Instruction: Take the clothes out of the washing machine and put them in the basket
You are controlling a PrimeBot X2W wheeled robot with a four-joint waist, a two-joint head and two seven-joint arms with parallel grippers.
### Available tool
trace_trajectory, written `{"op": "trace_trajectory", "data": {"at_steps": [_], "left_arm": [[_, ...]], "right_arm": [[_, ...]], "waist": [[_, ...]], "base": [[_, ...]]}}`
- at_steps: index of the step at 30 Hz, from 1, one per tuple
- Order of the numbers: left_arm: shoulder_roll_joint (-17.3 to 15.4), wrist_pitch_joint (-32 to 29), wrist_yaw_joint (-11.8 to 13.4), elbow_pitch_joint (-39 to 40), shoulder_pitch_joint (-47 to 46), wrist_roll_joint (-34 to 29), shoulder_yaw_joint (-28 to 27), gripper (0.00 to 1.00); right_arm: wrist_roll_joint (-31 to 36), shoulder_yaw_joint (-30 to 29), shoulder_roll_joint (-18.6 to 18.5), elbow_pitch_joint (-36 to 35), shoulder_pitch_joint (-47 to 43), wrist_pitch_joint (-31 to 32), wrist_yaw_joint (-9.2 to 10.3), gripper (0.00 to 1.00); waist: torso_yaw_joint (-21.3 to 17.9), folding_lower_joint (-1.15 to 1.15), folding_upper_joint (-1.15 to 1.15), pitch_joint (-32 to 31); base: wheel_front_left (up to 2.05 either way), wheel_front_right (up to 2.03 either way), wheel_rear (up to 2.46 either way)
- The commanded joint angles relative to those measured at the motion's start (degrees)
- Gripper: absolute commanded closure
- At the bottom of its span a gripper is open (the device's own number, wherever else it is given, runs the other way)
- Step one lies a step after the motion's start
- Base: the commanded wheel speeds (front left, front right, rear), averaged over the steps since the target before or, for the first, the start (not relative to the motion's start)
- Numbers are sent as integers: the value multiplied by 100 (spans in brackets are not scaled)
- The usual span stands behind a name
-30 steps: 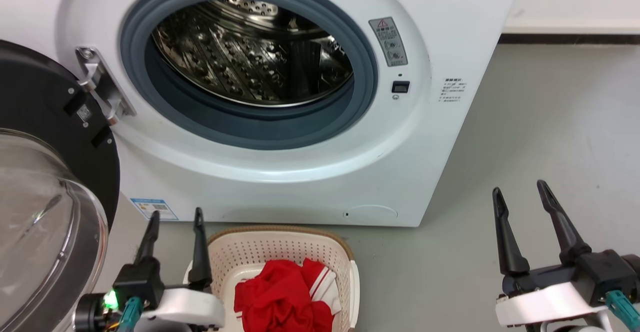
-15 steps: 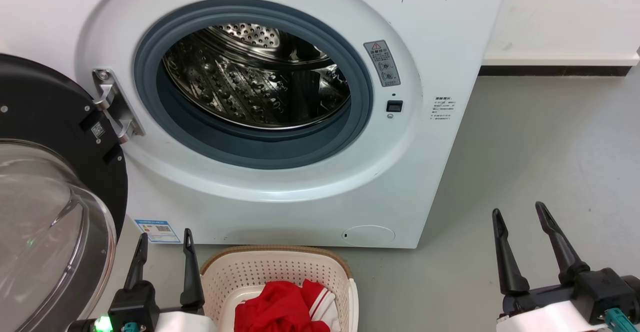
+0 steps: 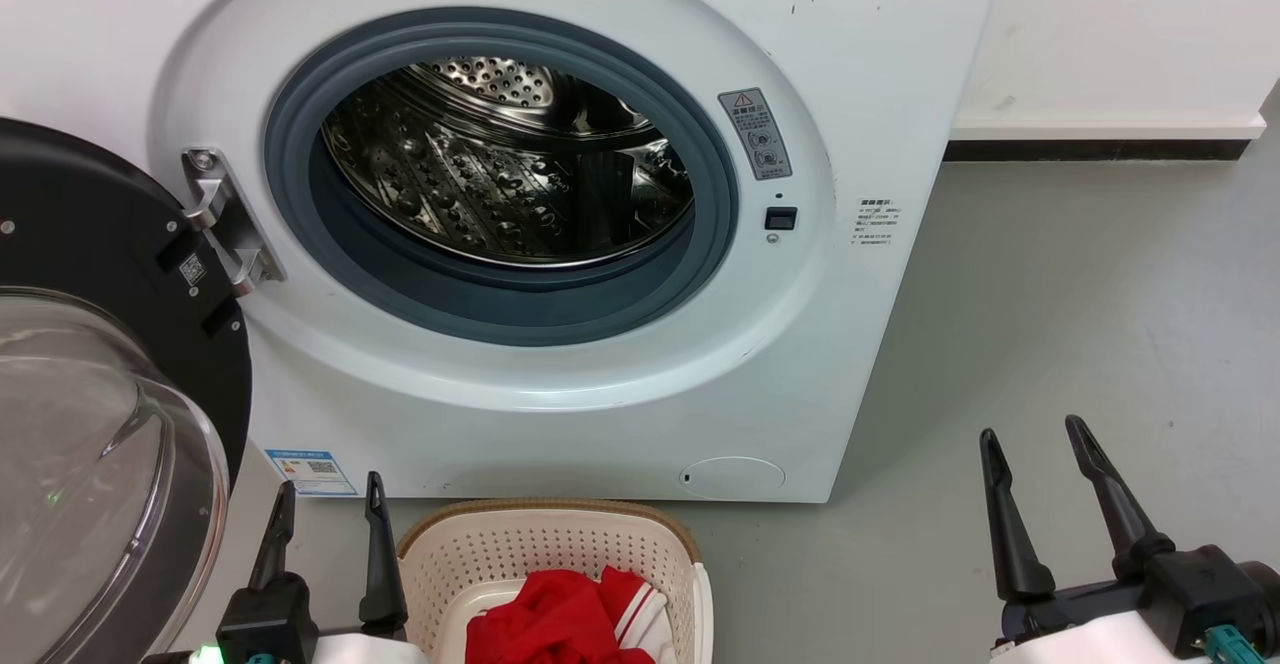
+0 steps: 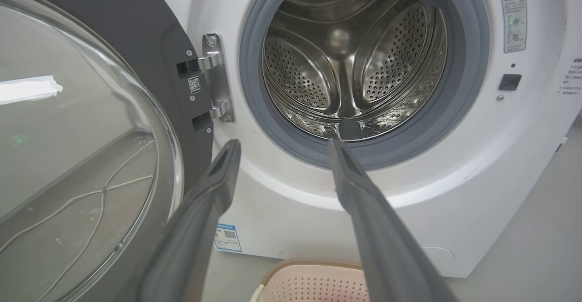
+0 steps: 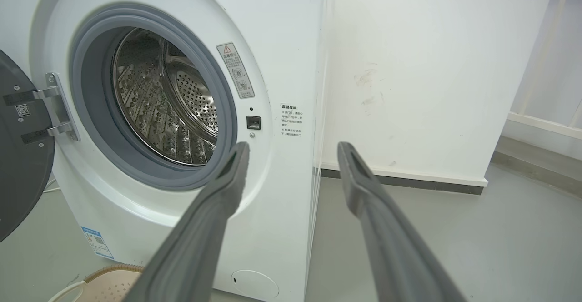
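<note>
The white washing machine (image 3: 820, 64) stands ahead, and its steel drum (image 3: 500, 174) holds no fabric that I can see. Its black-rimmed glass door (image 3: 90, 384) hangs swung open on the left. On the floor in front sits the cream basket (image 3: 545, 549), with the red clothes (image 3: 545, 624) lying inside it. My left gripper (image 3: 325, 499) is open, just left of the basket, with nothing between its fingers. Open and likewise holding nothing, my right gripper (image 3: 1030, 439) hovers over the floor to the machine's right. The wrist views show the left gripper (image 4: 282, 145), the right gripper (image 5: 293, 149) and the basket rim (image 4: 313, 265).
Grey floor (image 3: 1100, 324) stretches to the right of the machine up to a white wall with a dark skirting strip (image 3: 1090, 149). The open door crowds the left side next to my left arm.
The whole head picture has shifted, so the camera moved back and up: the machine sits lower and smaller in view, and basket and grippers lie closer to the bottom edge. Both grippers stay open.
</note>
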State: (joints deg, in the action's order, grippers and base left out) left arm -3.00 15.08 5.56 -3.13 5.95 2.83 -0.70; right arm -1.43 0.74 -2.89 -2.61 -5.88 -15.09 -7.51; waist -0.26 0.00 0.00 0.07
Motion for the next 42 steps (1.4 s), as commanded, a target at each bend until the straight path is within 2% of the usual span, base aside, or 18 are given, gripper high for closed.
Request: {"op": "trace_trajectory", "data": {"at_steps": [1, 14, 15, 20, 42], "left_arm": [[12, 13, -14, -10, 58, -17, -21, 0], [16, 13, -34, -25, 30, -24, -21, 0], [4, -1, -12, -21, -1, -12, -7, 100], [12, -51, -16, -291, 47, 37, 2, 100], [12, -642, -379, -510, -322, 2531, -165, 100]], "right_arm": [[-25, 9, 4, 5, -42, -12, 4, 0], [-39, 23, 4, 25, -36, -12, 4, 0], [-14, 20, 0, 21, -8, 0, 0, 100], [-51, 27, 1, 262, -56, 30, -1, 100], [-2751, 9, -148, 634, 310, 468, 0, 100]], "waist": [[-5, 0, 0, 1], [-12, 0, 0, 9], [-13, 0, 0, 9], [-14, 0, 0, 10], [-7, 0, 0, 10]], "base": [[0, 0, 0], [0, 0, 0], [0, 0, 0], [0, 0, 0], [0, 0, 0]]}}
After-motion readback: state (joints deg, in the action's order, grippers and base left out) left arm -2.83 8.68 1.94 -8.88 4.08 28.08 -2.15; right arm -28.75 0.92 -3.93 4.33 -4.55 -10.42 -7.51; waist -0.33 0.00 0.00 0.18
